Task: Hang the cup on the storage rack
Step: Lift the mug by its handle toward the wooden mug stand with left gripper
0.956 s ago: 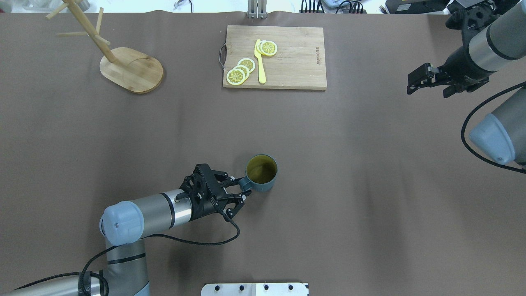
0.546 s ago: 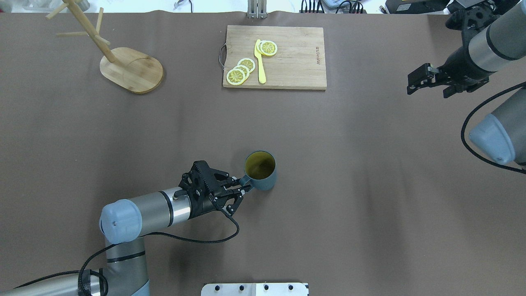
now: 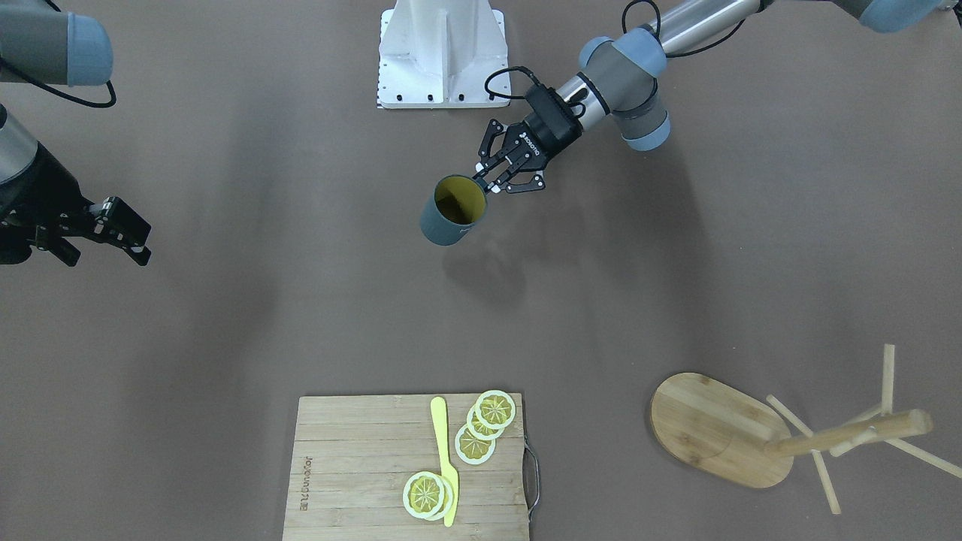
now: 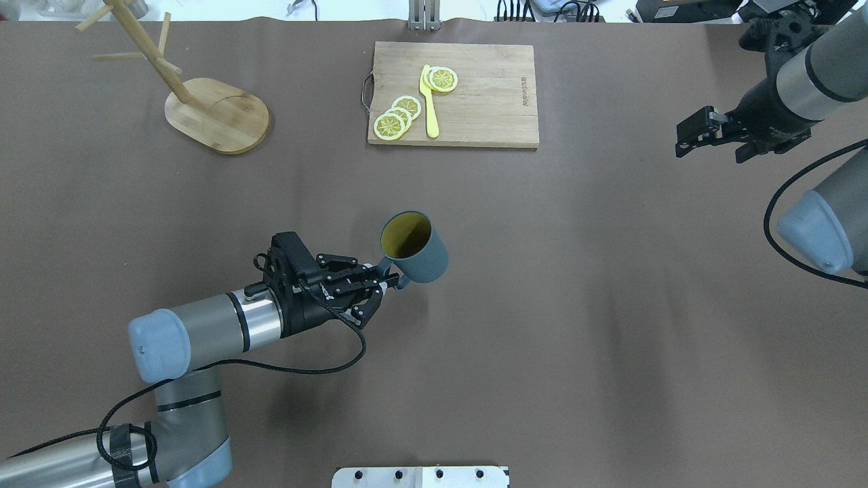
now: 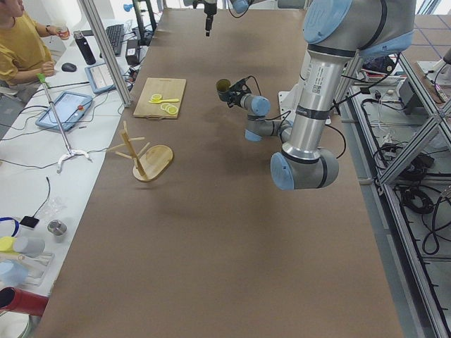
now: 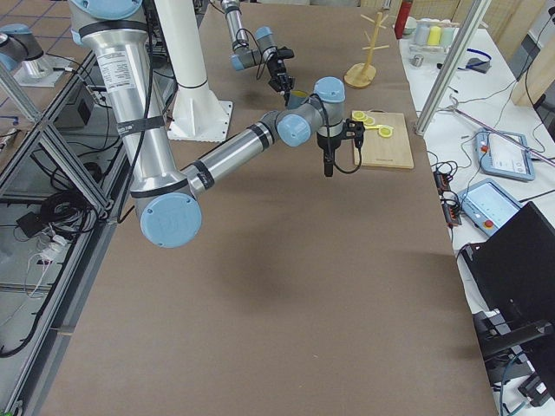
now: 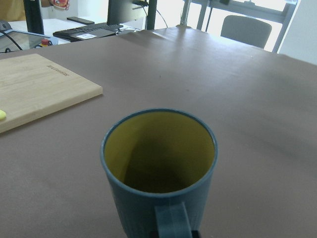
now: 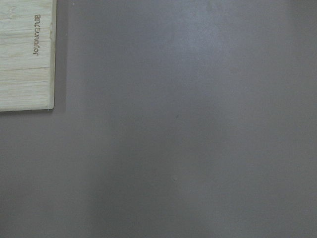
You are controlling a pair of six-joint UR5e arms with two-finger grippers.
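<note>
The dark blue-grey cup (image 4: 415, 252) with a yellowish-green inside hangs above the middle of the table, upright and slightly tilted. My left gripper (image 4: 388, 276) is shut on its loop handle; the pair also shows in the front view, cup (image 3: 449, 213) and gripper (image 3: 487, 179). The left wrist view looks into the cup (image 7: 159, 171) from behind the handle. The bamboo storage rack (image 4: 217, 115) stands at the far left corner, well away from the cup, and shows in the front view (image 3: 718, 428). My right gripper (image 4: 719, 132) hovers at the far right, points down, and its jaws stand wide open.
A rectangular bamboo cutting board (image 4: 475, 95) with lemon slices (image 4: 397, 116) and a yellow knife (image 4: 428, 102) lies at the far middle. The brown table surface (image 4: 542, 305) lies under the cup. The right wrist view shows only the table and the board's corner (image 8: 25, 54).
My left gripper closed on the cup's handle, then lifted the cup off the table and carried it a little away from the robot and to the left. The right arm barely moved.
</note>
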